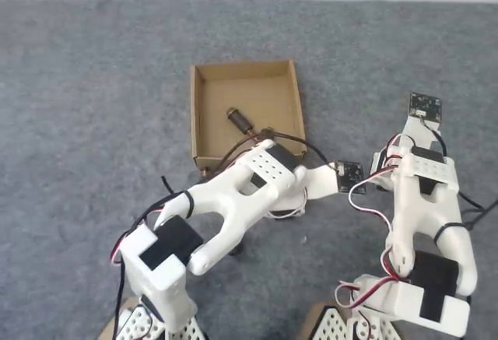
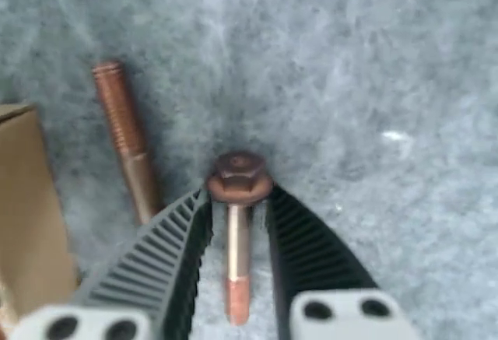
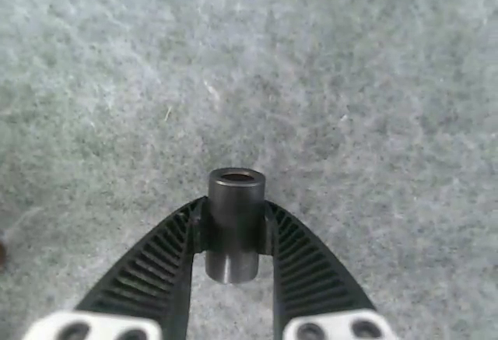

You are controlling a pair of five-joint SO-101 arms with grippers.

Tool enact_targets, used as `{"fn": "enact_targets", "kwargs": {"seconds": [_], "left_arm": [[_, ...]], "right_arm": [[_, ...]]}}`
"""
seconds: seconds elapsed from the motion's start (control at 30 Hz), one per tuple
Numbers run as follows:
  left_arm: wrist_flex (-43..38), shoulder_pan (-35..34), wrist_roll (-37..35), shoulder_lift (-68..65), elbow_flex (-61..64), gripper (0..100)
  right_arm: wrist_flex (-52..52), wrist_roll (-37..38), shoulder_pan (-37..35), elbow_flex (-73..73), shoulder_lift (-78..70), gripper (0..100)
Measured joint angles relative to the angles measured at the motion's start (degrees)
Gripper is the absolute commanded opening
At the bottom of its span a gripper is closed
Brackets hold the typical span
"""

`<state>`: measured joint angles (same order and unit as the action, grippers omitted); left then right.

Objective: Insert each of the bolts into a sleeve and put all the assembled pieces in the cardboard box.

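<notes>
Mating was judged the step in hand: a bolt (image 2: 237, 239) was pinched by the left gripper (image 2: 236, 200), and a sleeve (image 3: 233, 231) was clamped by the right gripper (image 3: 233, 208). Shank and bore would next need aligning. The cardboard box (image 1: 268, 95) was seen at upper centre of the high view.

Copper bolt (image 2: 237, 235) gripped, dark sleeve (image 3: 233, 223) gripped, second bolt (image 2: 124, 138) beside cardboard box (image 2: 23, 208)
</notes>
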<state>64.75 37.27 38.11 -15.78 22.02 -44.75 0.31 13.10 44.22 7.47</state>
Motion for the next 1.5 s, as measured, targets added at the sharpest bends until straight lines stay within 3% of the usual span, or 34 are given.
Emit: {"fn": "enact_targets", "kwargs": {"seconds": [0.37, 0.63, 1.0, 1.5], "left_arm": [[0.35, 1.14, -1.05, -0.53, -0.09, 1], [1.05, -0.97, -13.45, -0.53, -0.18, 1], [6.15, -1.23, -12.04, -0.26, -0.26, 1], [-2.55, -1.58, -15.56, 25.76, 20.31, 1]], "right_arm": [[0.00, 0.00, 0.00, 0.00, 0.00, 0.7], [0.00, 0.00, 0.00, 0.00, 0.00, 0.7], [0.00, -0.18, 0.00, 0.00, 0.00, 0.7], [0.00, -0.18, 0.00, 0.00, 0.00, 0.7]]}}
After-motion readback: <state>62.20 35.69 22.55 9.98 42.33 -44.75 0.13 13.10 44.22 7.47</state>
